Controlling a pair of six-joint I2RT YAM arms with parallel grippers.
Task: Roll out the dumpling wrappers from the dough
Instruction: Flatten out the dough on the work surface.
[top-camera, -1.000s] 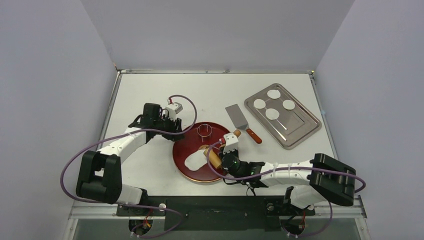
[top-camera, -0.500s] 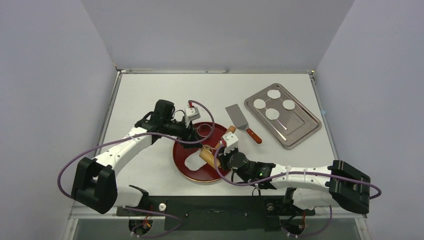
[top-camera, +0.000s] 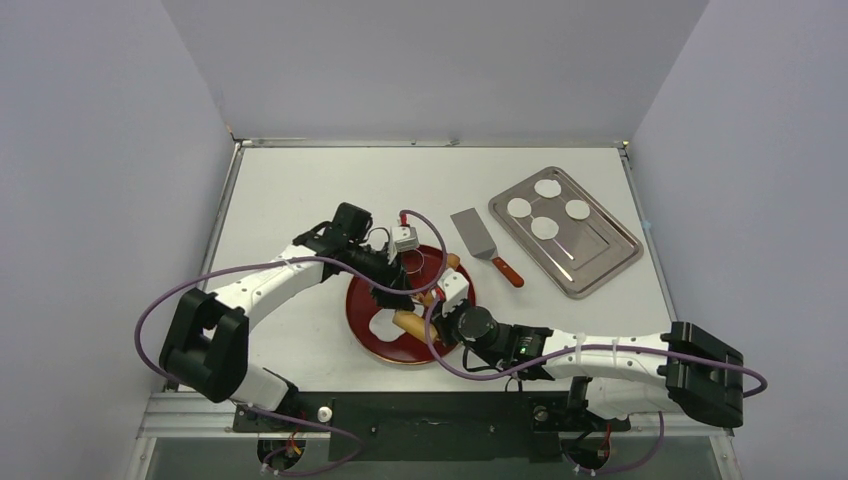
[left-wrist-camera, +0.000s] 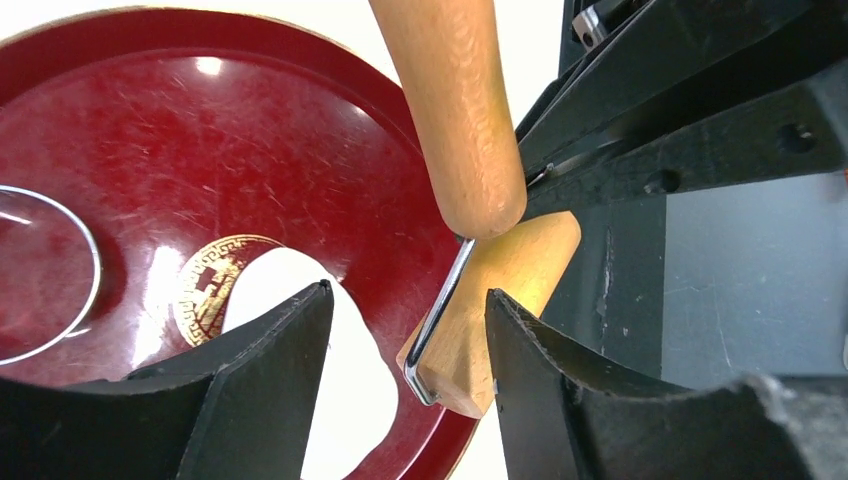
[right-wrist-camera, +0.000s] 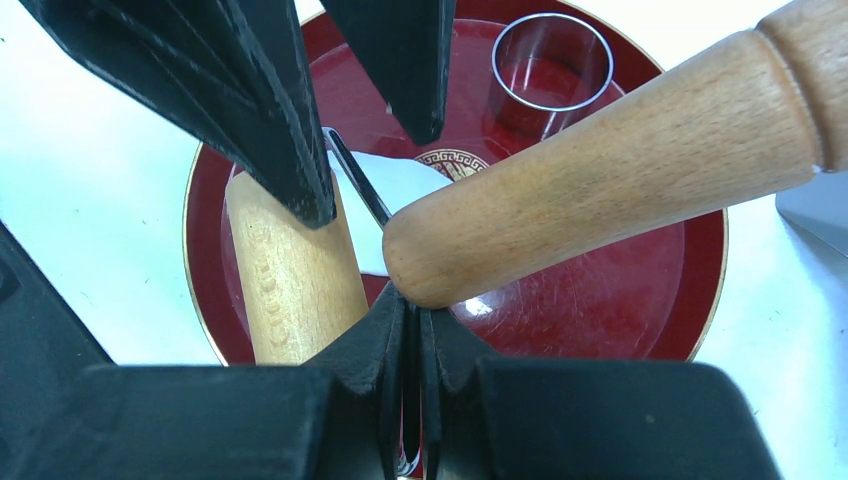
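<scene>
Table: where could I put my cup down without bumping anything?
Bare: the table's far strip behind the plate and spatula, and the near-right patch between tray and right arm. Crowded: the plate, where both arms meet over roller and dough.

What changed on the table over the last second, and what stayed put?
The left end effector swung right from beside the plate to over it, opening, and now straddles the roller's end, jaws apart. The right end effector, shut on the roller, dragged it slightly left over the dough. The cutter, spatula, tray and four wrappers stayed put.
</scene>
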